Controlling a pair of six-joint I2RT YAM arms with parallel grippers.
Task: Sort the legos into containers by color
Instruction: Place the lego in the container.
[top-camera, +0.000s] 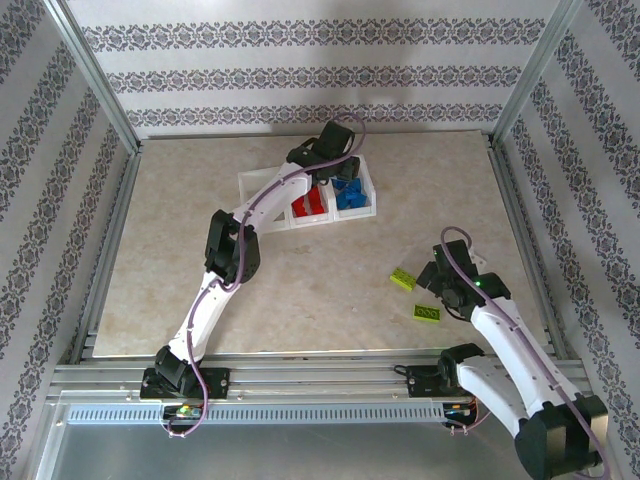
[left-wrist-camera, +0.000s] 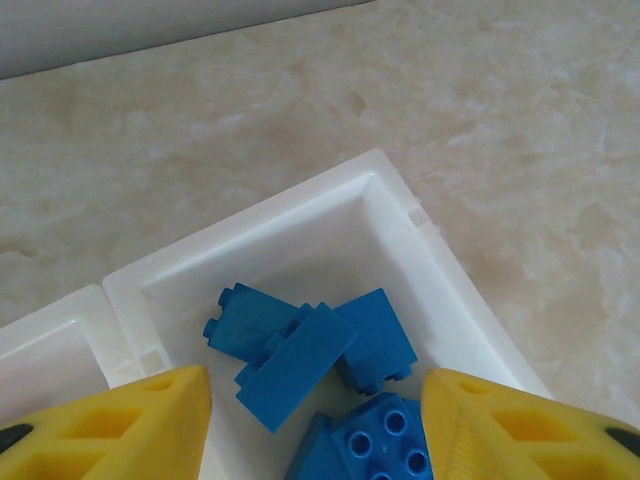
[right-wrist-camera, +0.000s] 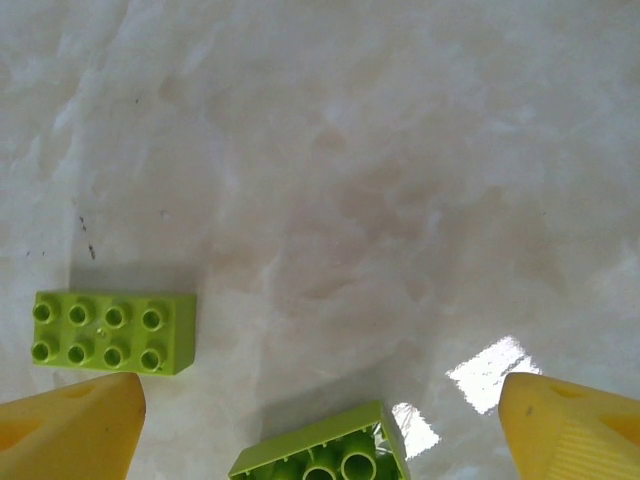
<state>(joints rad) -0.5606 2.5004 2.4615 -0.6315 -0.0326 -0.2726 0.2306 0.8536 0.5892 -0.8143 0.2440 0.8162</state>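
Left gripper (left-wrist-camera: 315, 440) of mine hangs over the blue end bin of the containers (top-camera: 256, 182), yellow fingers (left-wrist-camera: 110, 425) apart and holding nothing. Blue legos (left-wrist-camera: 300, 360) lie piled inside it, and red ones (top-camera: 308, 206) sit in the middle bin. Right gripper (right-wrist-camera: 320, 430) is spread wide too, well off the containers toward the near right, over two lime green legos (right-wrist-camera: 113, 331) on the table (right-wrist-camera: 350, 150), one studs-up, one flipped.
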